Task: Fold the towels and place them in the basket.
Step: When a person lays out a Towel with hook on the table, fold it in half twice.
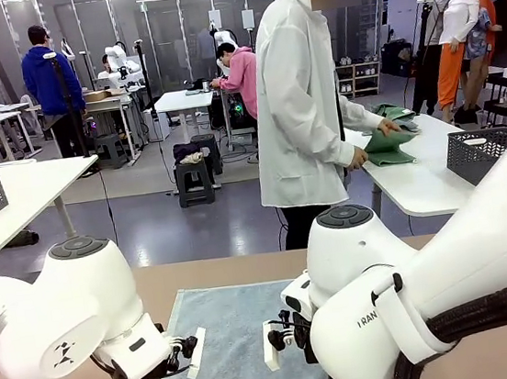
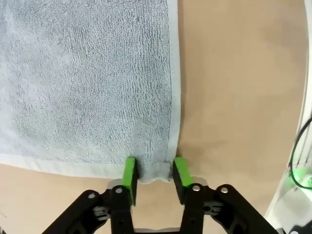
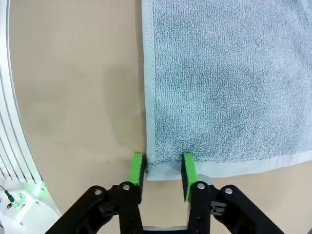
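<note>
table (image 1: pixel 199 275): bearing one towel between the two arms.
towel (image 1: pixel 235 340): lying flat and unfolded, no crease showing.
left gripper (image 2: pixel 154 174): pinching one near corner, with cloth puckering between the pads.
right gripper (image 3: pixel 163 170): pinching the other near corner.
progress: the first fold is apparently just beginning; folding and stowing are both remaining.

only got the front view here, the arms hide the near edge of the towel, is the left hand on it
Observer: Yes, the left hand is closed on a near corner of the towel, hem puckered in its grip.
Operator: and the right hand
Observer: The right hand pinches the other near corner the same way.
Operator: cloth bunched anywhere else
Observer: No, past the corners it lies flat on the tan table.
</note>
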